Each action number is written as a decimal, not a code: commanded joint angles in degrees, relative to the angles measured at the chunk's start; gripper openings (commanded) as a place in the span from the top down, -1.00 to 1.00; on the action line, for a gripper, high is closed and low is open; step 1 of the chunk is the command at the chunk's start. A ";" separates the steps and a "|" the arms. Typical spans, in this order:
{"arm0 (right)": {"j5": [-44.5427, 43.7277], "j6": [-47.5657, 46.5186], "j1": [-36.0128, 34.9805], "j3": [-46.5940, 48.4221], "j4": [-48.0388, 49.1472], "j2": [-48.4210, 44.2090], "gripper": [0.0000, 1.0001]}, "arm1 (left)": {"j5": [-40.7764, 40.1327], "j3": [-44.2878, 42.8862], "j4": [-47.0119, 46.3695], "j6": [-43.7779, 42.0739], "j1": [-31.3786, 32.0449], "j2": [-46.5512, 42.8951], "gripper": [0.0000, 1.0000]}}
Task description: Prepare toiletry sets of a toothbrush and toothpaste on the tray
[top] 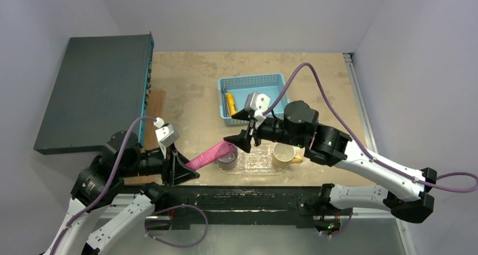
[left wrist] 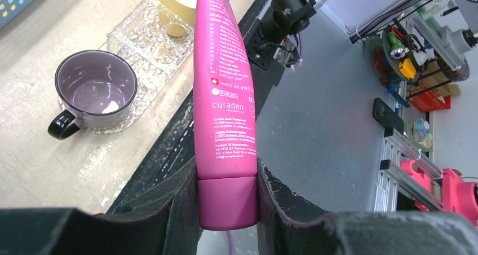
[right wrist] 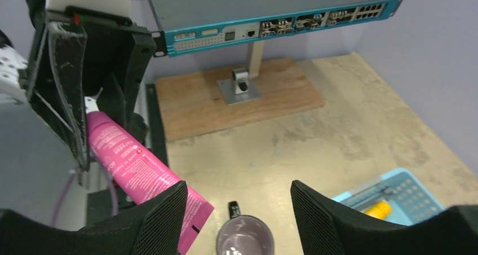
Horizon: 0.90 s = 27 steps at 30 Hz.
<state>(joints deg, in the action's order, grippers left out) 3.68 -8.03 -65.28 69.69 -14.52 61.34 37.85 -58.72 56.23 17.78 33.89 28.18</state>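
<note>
My left gripper (top: 189, 172) is shut on the cap end of the magenta-pink tube (top: 212, 154), which slants up toward the purple mug (top: 227, 158). The left wrist view shows the tube (left wrist: 224, 86) pinched between both fingers of that gripper (left wrist: 227, 194). My right gripper (top: 230, 128) is open and empty, just above the tube's far end (right wrist: 141, 170) and the mug (right wrist: 245, 245). The clear tray (top: 256, 165) holds the purple mug and a yellow mug (top: 283, 155). The yellow-orange tube (top: 230, 104) lies in the blue basket (top: 251, 81). I cannot make out any toothbrush.
A dark network switch (top: 96, 91) on a stand with a wooden base (right wrist: 237, 97) fills the far left. The black rail (top: 248, 196) runs along the table's near edge. In the left wrist view the tray (left wrist: 147, 46) and both mugs sit near that edge.
</note>
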 commanded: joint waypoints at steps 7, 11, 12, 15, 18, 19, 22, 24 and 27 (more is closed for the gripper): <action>30.88 20.75 10.20 -4.42 11.87 -1.35 -0.43 | 1.72 0.61 -5.37 -1.83 0.30 -4.67 1.00; 38.01 25.06 10.77 -7.01 17.17 -0.78 -0.43 | 2.94 0.80 -6.03 -2.09 0.28 -5.77 1.00; 39.68 26.43 10.78 -7.69 19.52 -0.64 -0.43 | 3.13 0.80 -6.28 -2.21 0.30 -6.08 1.00; 43.08 31.47 10.78 -9.73 25.46 -0.14 -0.42 | 3.74 1.04 -7.29 -2.22 0.30 -7.00 1.00; 44.11 34.14 10.78 -10.05 27.48 0.62 -0.38 | 3.93 1.14 -7.61 -2.32 0.30 -7.35 1.00; 43.98 34.60 10.74 -9.97 27.54 0.85 -0.37 | 4.07 1.15 -7.67 -2.39 0.29 -7.42 1.00; 44.04 35.96 10.76 -9.84 28.15 1.38 -0.31 | 4.64 1.60 -8.41 -2.40 0.30 -7.38 1.00; 44.11 36.79 10.72 -9.59 28.25 2.06 -0.20 | 4.76 1.81 -8.93 -2.31 0.30 -7.27 1.00; 45.42 37.27 10.70 -9.16 28.03 3.40 -0.13 | 4.95 2.22 -10.16 -2.02 0.30 -7.19 1.00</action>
<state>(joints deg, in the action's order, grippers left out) 46.33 26.44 -54.70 59.64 10.66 63.53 41.15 -56.84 51.55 16.69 33.89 21.10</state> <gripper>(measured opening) 0.583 0.338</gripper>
